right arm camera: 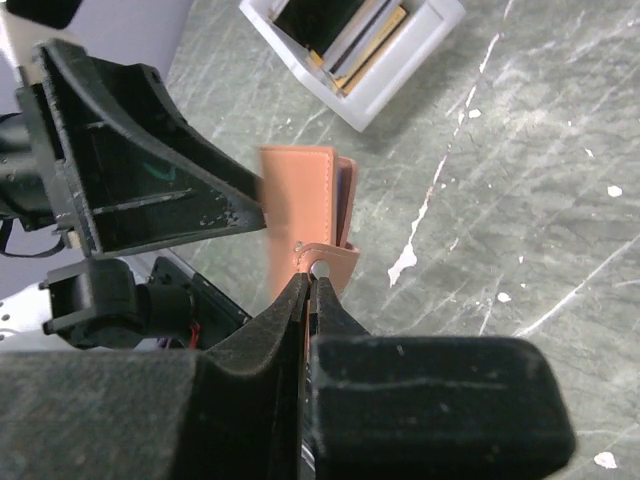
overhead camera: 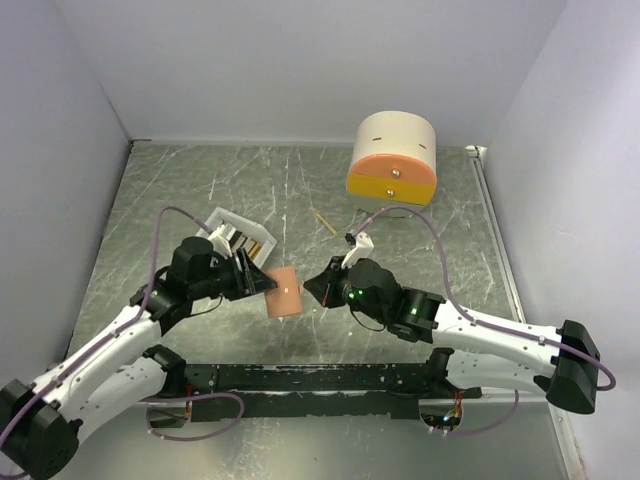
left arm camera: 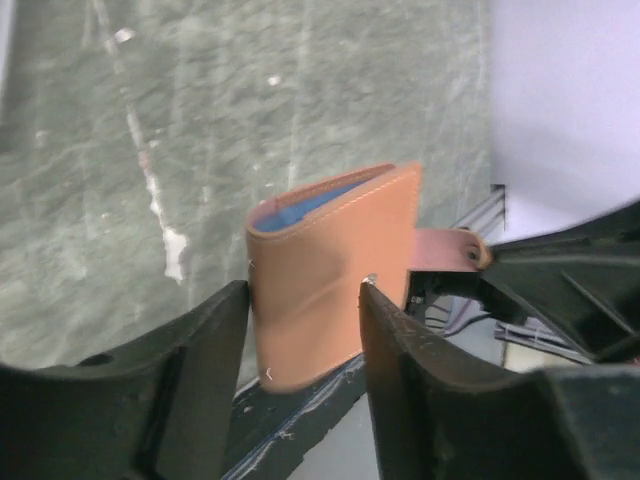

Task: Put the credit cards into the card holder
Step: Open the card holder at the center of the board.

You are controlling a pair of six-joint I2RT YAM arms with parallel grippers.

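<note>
1. The left arm [overhead camera: 120, 350] reaches from the near left corner towards the middle of the grey marbled table [overhead camera: 200, 180], bent at the elbow, its wrist pointing right.
2. The left fingers [overhead camera: 258, 282] are open at the salmon-pink flat bifold card holder [left arm camera: 330, 270], which is held upright, clear of the table, near the middle.
3. The card holder is folded shut. Light blue lining shows between its two leaves at the upper edge.
4. The right arm [overhead camera: 480, 335] comes in from the near right, forearm low, wrist pointing left at the card holder.
5. The right fingers [right arm camera: 310, 285] are pressed together on the card holder's small snap tab, which sticks out towards them.
6. The credit cards [right arm camera: 340, 40], black, dark grey and gold-yellow, lie stacked in the white rectangular plastic tray [right arm camera: 405, 70], just beyond the left wrist.
7. A thin wooden stick [overhead camera: 324, 222] lies on the table beyond the card holder, and a round cream, orange and yellow drawer box [overhead camera: 392, 160] stands at the far right.
</note>
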